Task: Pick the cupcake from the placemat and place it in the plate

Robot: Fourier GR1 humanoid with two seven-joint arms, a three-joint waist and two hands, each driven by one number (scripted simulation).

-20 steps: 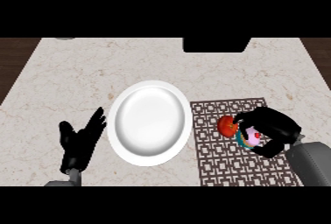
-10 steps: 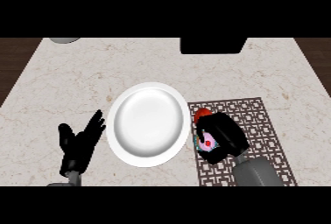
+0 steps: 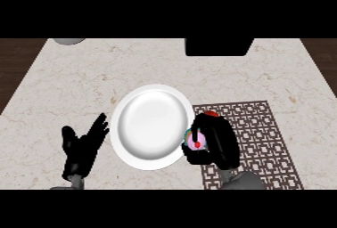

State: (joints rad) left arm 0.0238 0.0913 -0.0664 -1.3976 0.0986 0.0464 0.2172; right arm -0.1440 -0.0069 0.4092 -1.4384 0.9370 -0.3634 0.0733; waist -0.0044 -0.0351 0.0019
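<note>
Since 0.5 s ago the right hand [image 3: 220,142] has slid left w/ the cupcake [image 3: 195,141]. It has left the mat's middle and is now at the plate's right rim. The left hand has not moved.

Big to small:
- Counter [image 3: 79,75]: pale stone, all round the plate.
- Placemat [image 3: 263,129]: dark grid, right of the plate, its left edge just beside the rim.
- Plate [image 3: 148,118]: white, round, nothing in it yet.
- Right hand: at the plate's right rim, fingers curled round the cupcake and hiding most of it.
- Left hand [image 3: 82,144]: left of the plate, near but not touching, fingers straight & spread, resting.
- Cupcake: in the right hand, at the plate's right rim, not yet over the middle (only a pink bit, a red bit and a teal bit show).

What could go wrong, I think:
- If the hand lets go now, the cupcake may land on the rim, tip over and roll back onto the mat.
- If the hand comes in too low, it may bump the rim and push the plate toward the left hand.
</note>
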